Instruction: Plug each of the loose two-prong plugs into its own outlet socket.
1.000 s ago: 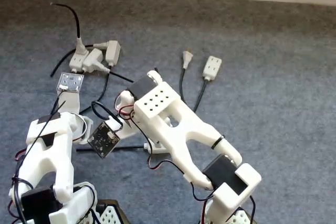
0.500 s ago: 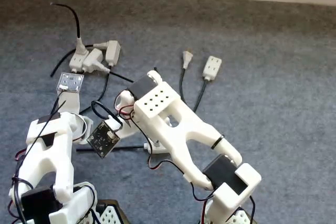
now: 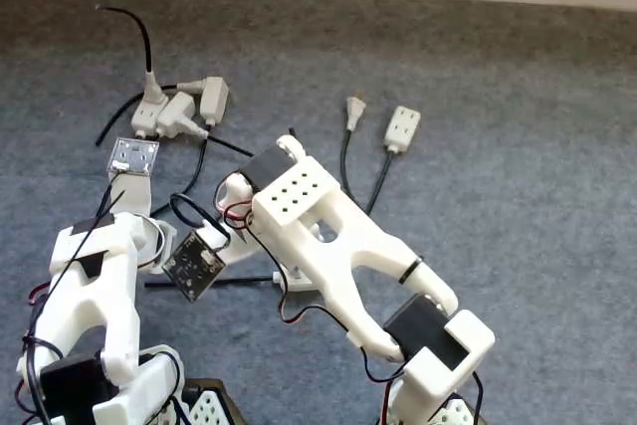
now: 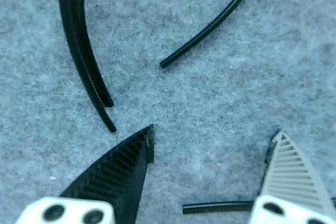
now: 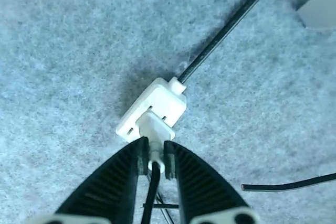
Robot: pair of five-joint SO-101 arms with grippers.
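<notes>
**Near, left arm.** The left gripper (image 4: 214, 132) hung just above the grey carpet (image 4: 226, 77). Its jaws were spread wide and held nothing. Cut ends of black cords (image 4: 79, 51) lay just beyond its tips.

**Near, right arm.** The right gripper (image 5: 153, 153) was pinched on a white plug (image 5: 154, 127). The plug's nose was against the face of a white outlet block (image 5: 157, 103) lying flat on the carpet. No prongs showed between the two. The block's own cord (image 5: 231, 24) ran off away from the gripper.

**Step in hand (judged).** This plug was being inserted and looked at or near full seat.

**Next move (judged).**
- A short push straight along the socket axis would probably finish it.
- Nothing braced the block, so it could skid on the carpet.
- The fingers would then need to open cleanly, with no sideways tug on the plug.

**Farther out, high view.**
- A loose plug (image 3: 353, 106) and an empty outlet (image 3: 403, 126) lay near each other but apart, beyond the right arm (image 3: 328, 236). They looked like the likely next pair.
- At far left was a cluster of white plugs and a socket block (image 3: 169, 111). I could not tell which of them were seated.

**Change.**
- Over the last second the right arm had edged slightly toward the left arm (image 3: 100, 276).
- The dark circuit board (image 3: 194, 266) at the right arm's wrist had shifted with it.
- The left arm, loose plug, empty outlet and cluster had stayed put.
</notes>
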